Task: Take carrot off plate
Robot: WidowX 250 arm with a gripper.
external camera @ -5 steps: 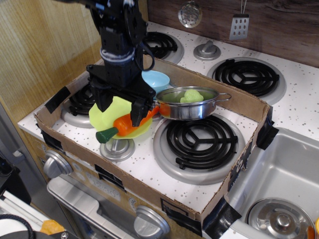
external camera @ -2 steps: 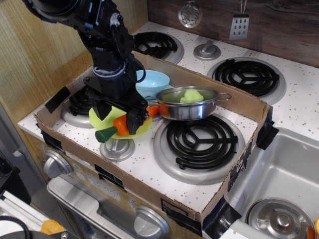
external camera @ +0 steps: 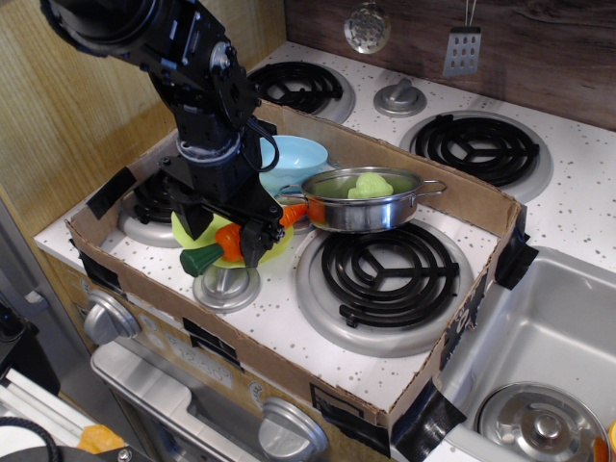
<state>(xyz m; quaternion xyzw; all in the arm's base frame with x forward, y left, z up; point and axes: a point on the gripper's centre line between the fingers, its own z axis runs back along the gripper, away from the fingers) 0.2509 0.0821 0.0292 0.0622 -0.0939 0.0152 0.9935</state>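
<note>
With jaws straddling the carrot (external camera: 223, 243) on the plate (external camera: 274, 248), the gripper (external camera: 231, 236) should clamp mid-body, then lift straight.

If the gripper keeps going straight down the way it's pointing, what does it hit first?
Most likely the orange plastic toy carrot lying on the round lime-green plate; the gripper points down right over it, though contact depth is unclear.

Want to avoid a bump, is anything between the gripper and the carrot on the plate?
Nothing visible does. The gripper is already down over the carrot on the plate; its jaws straddle the middle. The pan sits right beside the carrot's tip.
</note>
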